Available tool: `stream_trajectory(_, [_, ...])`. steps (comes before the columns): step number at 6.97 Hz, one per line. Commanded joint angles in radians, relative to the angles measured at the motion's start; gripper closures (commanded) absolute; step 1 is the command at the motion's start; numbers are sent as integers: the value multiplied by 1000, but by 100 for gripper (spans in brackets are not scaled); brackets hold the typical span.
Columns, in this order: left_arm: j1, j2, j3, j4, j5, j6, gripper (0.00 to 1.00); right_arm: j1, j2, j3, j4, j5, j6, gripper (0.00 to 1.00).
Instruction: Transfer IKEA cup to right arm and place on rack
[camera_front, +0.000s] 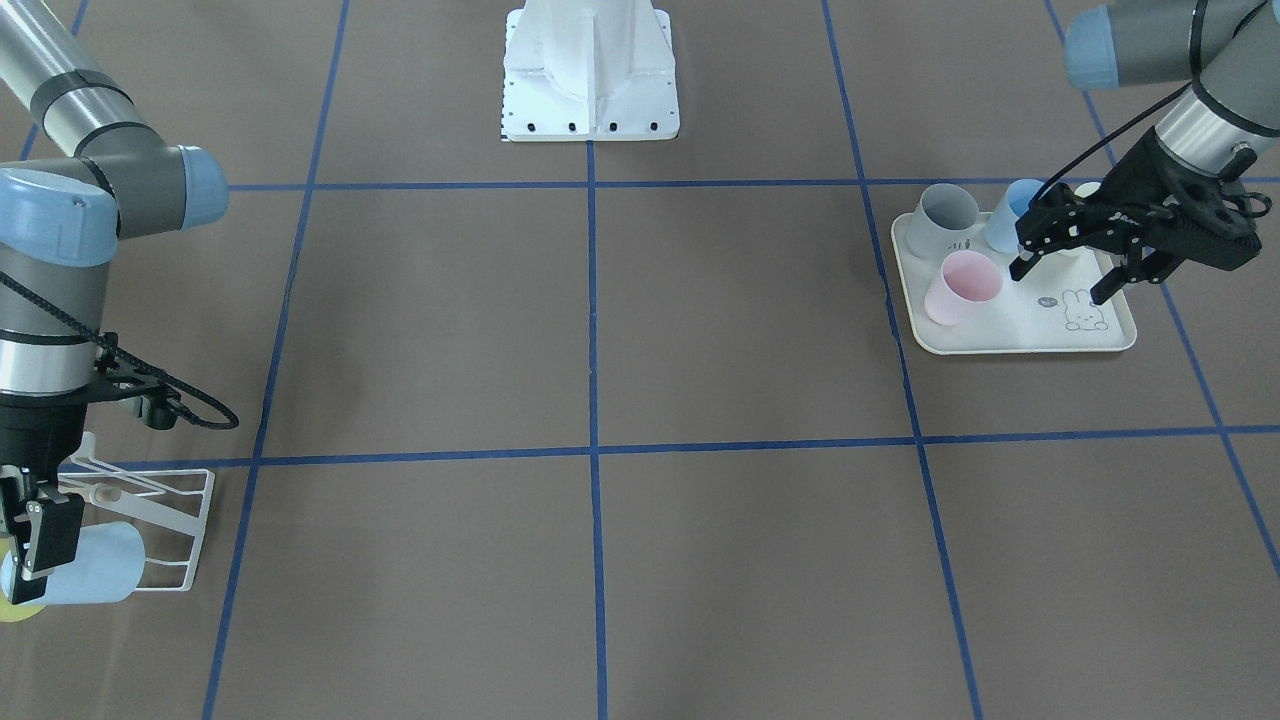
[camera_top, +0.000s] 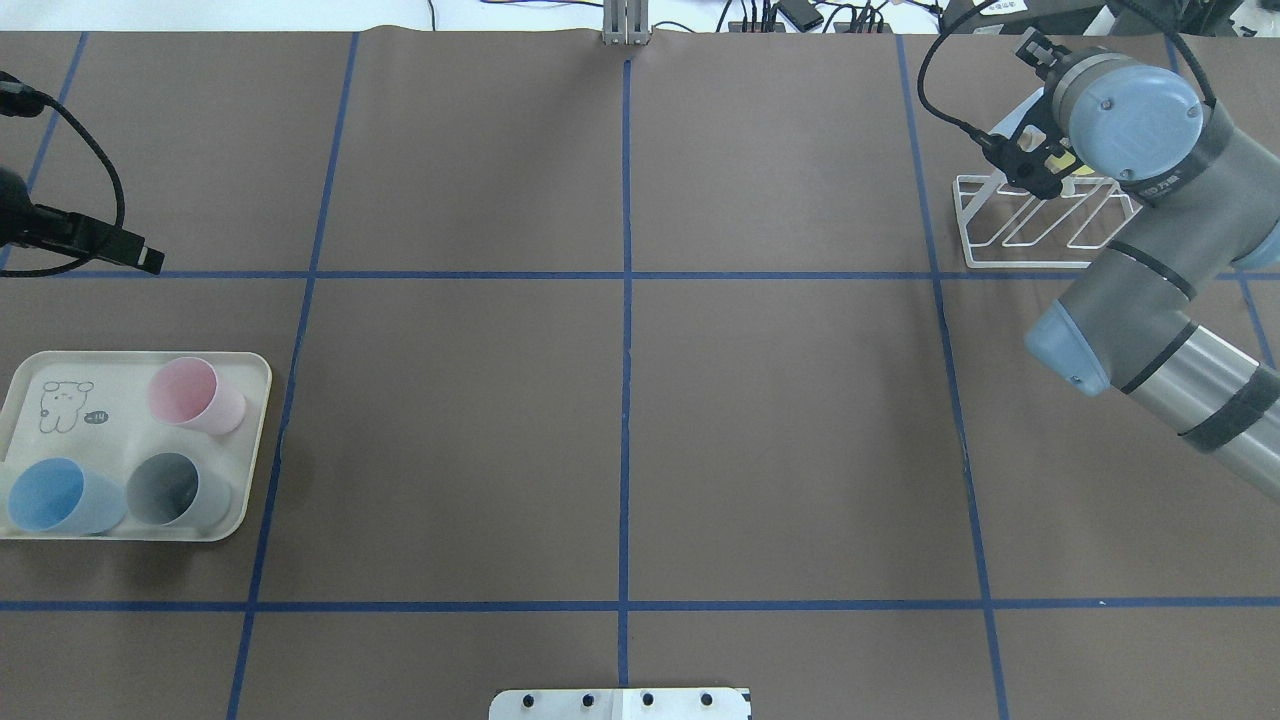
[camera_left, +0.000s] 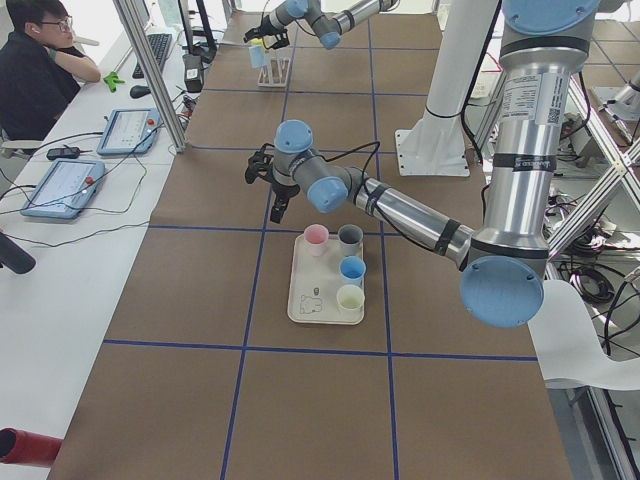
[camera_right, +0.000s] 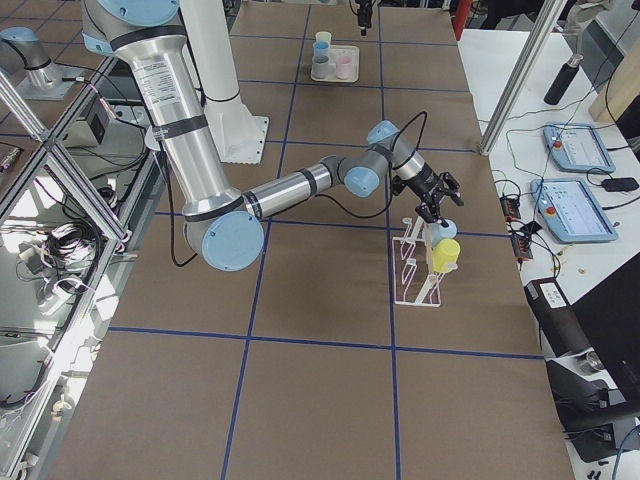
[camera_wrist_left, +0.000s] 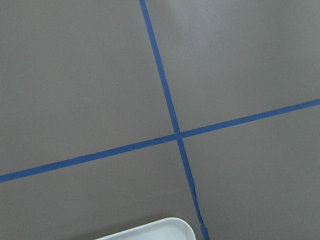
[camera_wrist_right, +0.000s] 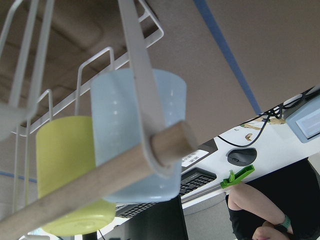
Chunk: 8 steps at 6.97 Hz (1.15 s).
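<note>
Hanging at the lower left of the front-facing view, my right fingers (camera_front: 42, 535) sit at one end of the pale blue cup (camera_front: 95, 578). That cup lies on its side on the wires of the rack (camera_top: 1020, 263), its body stretching away from my fingers toward the frame's middle, and one black finger overlaps its near end. I am not pinching it but have my fingers apart. A yellow cup (camera_front: 15, 608) peeks out just beside it at the left edge.

My right wrist view shows what the front-facing one hides: the two cups side by side on the rack, with a wooden dowel (camera_wrist_right: 75, 191) and a flat white bar of the rack crossing in front of the pale blue one. In the overhead view my own wrist covers the pale blue cup.

My left fingers (camera_front: 1030, 255) are spread wide and hold nothing, raised near the tray (camera_front: 1030, 349) at the front-facing view's upper right. The overhead view shows a pink cup (camera_top: 195, 395), a blue cup (camera_top: 60, 497) and a grey cup (camera_top: 175, 490) on that tray; the exterior left view adds a cream cup (camera_left: 349, 298).
</note>
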<state>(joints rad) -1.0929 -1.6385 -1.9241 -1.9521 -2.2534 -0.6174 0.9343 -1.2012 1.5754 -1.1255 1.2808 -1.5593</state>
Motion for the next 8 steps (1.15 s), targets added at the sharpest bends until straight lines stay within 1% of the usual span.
stream_trajectory(1, [-4,0,0,-10,2,2,0,1,6,81,-7,105,200,14])
stream_trajectory(2, [-4,2,2,-10,5,7,0,1,0,118,-7,161,366,14])
stream_trajectory(3, [-4,12,5,-10,14,8,0,1,-14,147,4,254,600,14])
stream_trajectory(4, [-4,20,23,-17,24,7,0,-6,-24,182,6,319,830,13])
stream_trajectory(5, [-1,61,36,-65,91,1,0,-35,-26,202,9,366,1027,2])
stream_trajectory(6, [-1,106,51,-141,103,-2,0,-81,-26,215,56,374,1241,1])
stream_trajectory(7, [5,133,59,-181,104,-8,0,-131,-43,222,108,373,1392,1])
stream_trajectory(8, [17,135,57,-185,104,-63,0,-171,-43,242,118,373,1533,1])
